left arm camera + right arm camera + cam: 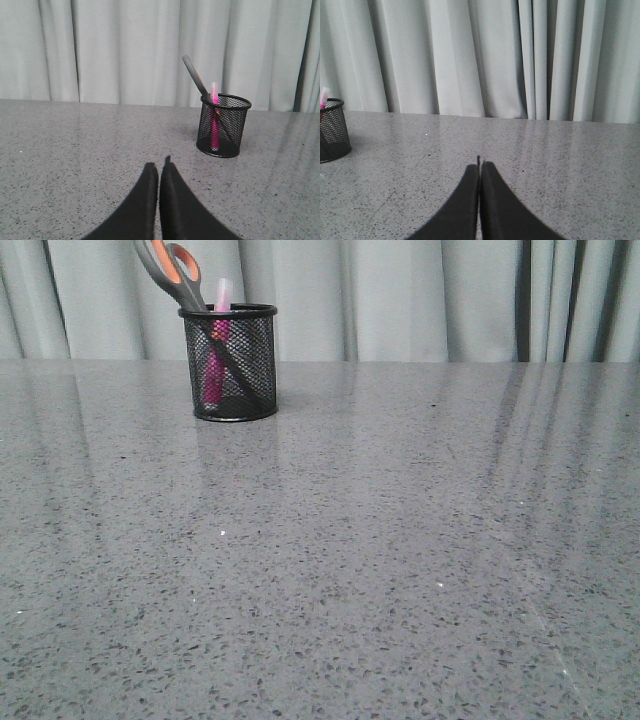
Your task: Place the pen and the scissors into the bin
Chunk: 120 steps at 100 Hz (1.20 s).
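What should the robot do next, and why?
Probably nothing more than keeping both arms back. The pen and the scissors already stand in the bin, handles up. The left gripper and right gripper are shut, hold nothing, and sit apart from the bin.

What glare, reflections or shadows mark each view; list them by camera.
Front view: the table mirrors the curtain folds and the bin as pale streaks. Left wrist view: soft shadow left of the bin's base, sheen at right. Right wrist view: curtain reflections beyond the shut right gripper; bin cropped.
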Tool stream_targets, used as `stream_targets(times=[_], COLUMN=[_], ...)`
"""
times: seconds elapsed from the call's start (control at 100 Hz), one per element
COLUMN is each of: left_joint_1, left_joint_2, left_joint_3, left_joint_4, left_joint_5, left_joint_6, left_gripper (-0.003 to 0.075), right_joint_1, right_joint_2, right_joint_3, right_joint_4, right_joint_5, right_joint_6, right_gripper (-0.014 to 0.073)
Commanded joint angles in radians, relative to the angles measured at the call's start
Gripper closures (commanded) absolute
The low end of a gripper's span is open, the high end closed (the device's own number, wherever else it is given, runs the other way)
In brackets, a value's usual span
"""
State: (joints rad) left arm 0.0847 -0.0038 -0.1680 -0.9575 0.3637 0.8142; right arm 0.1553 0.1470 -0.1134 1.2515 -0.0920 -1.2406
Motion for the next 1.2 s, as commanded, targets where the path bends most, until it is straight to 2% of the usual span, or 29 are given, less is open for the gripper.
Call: stream_targets(times=[0.0, 0.62, 0.68, 0.8, 0.92, 1.0, 1.19], left_joint_1=[0.003, 0.003, 0.003, 0.003, 0.003, 0.0, -0.061], left_joint_2=[-0.008, -0.008, -0.008, -0.008, -0.008, -0.008, -0.008], left_joint_3=[-0.025, -0.025, -0.025, -0.011, 0.044, 0.085, 0.178], left_joint_4=[-0.031, -0.019, 0.081, 0.436, 0.747, 0.853, 0.898], left_joint_5=[-0.051, -0.056, -0.068, -0.152, -0.28, -0.324, -0.328], left_joint_6=[-0.006, -0.006, -0.058, -0.44, -0.67, -0.744, -0.746], left_gripper=[0.0742, 0.0742, 0.0742, 0.0742, 0.0742, 0.0742, 0.0742], right_joint_1=[-0.005, -0.005, -0.005, -0.005, -0.005, -0.005, -0.005], right_joint_2=[0.008, 0.008, 0.008, 0.008, 0.008, 0.008, 0.008], right_joint_3=[-0.024, -0.024, -0.024, -0.024, -0.024, -0.024, -0.024], right_joint_4=[0.005, 0.007, 0.007, 0.007, 0.007, 0.007, 0.007], right_joint_5=[-0.018, -0.018, -0.018, -0.018, -0.018, -0.018, -0.018], right_joint_6=[-0.001, -0.001, -0.001, -0.001, -0.001, -0.001, -0.001], right_gripper=[0.0669, 0.0669, 0.0669, 0.0669, 0.0669, 0.0669, 0.0669])
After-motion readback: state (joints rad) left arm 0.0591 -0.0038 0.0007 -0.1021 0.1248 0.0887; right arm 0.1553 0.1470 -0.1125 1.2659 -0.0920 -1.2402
